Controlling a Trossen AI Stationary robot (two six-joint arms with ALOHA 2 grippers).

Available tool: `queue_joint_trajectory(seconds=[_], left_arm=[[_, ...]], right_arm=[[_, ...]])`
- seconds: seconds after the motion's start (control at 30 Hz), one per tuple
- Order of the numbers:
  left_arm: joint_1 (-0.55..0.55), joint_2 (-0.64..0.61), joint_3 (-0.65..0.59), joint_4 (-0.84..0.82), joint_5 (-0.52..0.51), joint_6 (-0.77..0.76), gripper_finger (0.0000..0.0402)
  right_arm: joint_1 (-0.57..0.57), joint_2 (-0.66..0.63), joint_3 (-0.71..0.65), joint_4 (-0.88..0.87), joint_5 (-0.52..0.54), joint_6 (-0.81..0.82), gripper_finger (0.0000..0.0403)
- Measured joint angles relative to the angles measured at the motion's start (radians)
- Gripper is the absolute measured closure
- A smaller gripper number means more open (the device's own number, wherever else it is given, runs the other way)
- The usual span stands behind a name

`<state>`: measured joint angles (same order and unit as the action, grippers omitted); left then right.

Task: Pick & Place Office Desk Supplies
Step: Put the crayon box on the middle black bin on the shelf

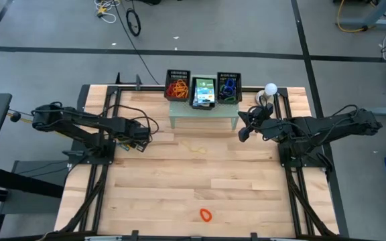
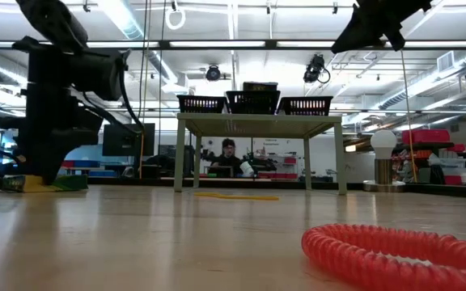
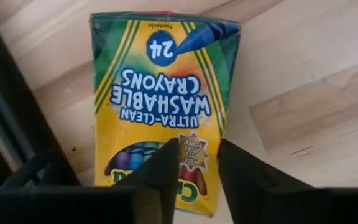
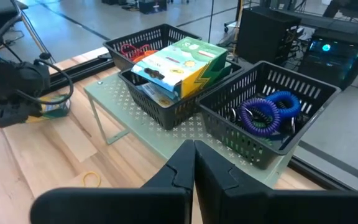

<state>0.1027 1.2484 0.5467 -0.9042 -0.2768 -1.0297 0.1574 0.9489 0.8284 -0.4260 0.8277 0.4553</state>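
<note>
Crayon box (image 3: pixel 163 99) flat on table at left edge, long axis running straight out from left gripper (image 3: pixel 199 165), fingers slightly spread over its near end. Right gripper (image 4: pixel 194 163) pressed together, idle at 3 o'clock of stand (image 1: pixel 203 112).

Robotics lab in big industrial hall. Wooden tabletop (image 1: pixel 179 181) bolted in black metal frame (image 1: pixel 92 174), grey taped floor (image 1: pixel 246 33) around it, loose cables (image 1: pixel 131 17) beyond tabletop. Behind tabletop: exposed ceiling ducts (image 2: pixel 427 69), strip lights (image 2: pixel 128 16), person at desk (image 2: pixel 229 155).
</note>
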Motion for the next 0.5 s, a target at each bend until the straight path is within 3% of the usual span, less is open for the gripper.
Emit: queue_joint_trajectory(seconds=[0.3, 0.5], left_arm=[[0.002, -0.013, -0.014, 0.030, 0.035, 0.050, 0.0385], [-0.037, -0.104, 0.117, 0.032, 0.088, 0.153, 0.0396]], right_arm=[[0.000, 0.000, 0.000, 0.005, 0.000, 0.000, 0.0391], [0.000, 0.000, 0.000, 0.004, 0.000, 0.004, 0.0391]])
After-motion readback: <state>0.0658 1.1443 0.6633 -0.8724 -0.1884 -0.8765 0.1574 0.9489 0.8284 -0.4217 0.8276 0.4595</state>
